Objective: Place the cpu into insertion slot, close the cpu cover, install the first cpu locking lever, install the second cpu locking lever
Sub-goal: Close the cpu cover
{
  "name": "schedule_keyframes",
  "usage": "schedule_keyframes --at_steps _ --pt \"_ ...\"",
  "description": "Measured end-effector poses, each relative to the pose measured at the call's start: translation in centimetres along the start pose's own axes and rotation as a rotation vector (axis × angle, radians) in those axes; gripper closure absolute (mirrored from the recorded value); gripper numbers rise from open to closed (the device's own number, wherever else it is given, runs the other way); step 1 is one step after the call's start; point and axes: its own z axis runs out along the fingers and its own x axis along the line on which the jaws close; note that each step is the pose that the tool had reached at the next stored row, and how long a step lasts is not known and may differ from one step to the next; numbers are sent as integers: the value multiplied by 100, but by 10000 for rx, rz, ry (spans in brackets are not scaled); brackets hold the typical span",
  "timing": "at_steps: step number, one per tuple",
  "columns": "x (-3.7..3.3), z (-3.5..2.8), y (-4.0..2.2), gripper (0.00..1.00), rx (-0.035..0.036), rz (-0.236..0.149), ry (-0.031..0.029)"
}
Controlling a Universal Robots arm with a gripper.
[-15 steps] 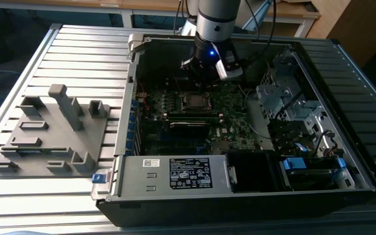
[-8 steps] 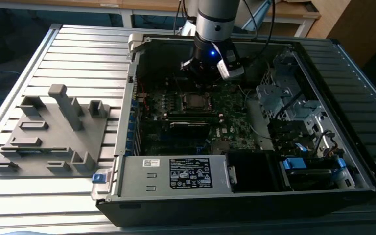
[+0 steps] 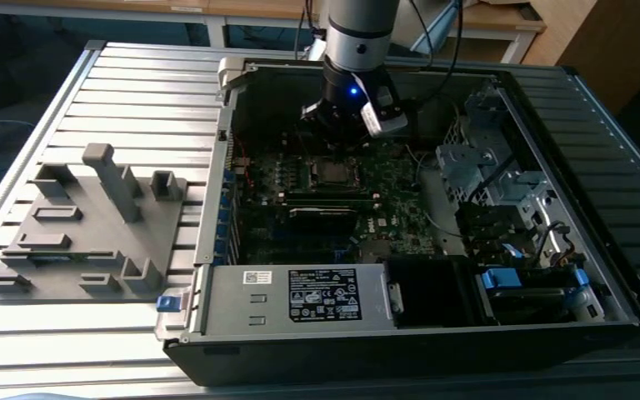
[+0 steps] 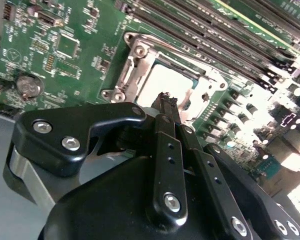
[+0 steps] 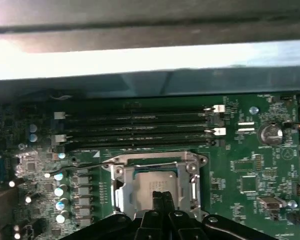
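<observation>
Silver-grey square cpu (image 5: 148, 180) sits in the insertion slot (image 3: 313, 173), a small dark square socket with a silvery border on the green motherboard (image 5: 240, 165). Thin silvery cpu cover (image 5: 155, 159), a metal frame with a cut-out centre, lies flat around the chip, whose top shows through the opening. Can't tell whether the locking levers are latched.

Black pincer (image 5: 160, 196) on the arm hangs over the socket with its fingers (image 5: 155, 200) together and nothing visible between them. In both wrist views the tips lie over the near edge of the chip, but contact can't be judged. Second wrist view: pincer (image 4: 166, 100) tips overlap the bright chip top (image 4: 162, 80), with the cover frame (image 4: 136, 60) just beside them.

Long black memory slots (image 5: 135, 125) run parallel just beyond the socket. Round silver coin cell (image 5: 270, 132) sits on the board, well apart from the socket.

Exterior view: arm comes down into the open black-and-grey computer case (image 3: 409, 337), pincer (image 3: 337, 142) above the socket. Case lies on a ribbed grey metal worktop (image 3: 131, 83). Grey moulded fixture block (image 3: 87, 242) with upright posts rests on the worktop at the exterior view's left, beside the case.
</observation>
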Motion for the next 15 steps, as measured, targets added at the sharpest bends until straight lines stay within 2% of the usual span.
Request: schedule_keyframes --at_steps 4,9,15 --pt "88 19 -9 90 -3 0 -42" --pt "235 52 -20 90 -7 1 -92" --pt "294 114 -31 90 -7 1 -107"
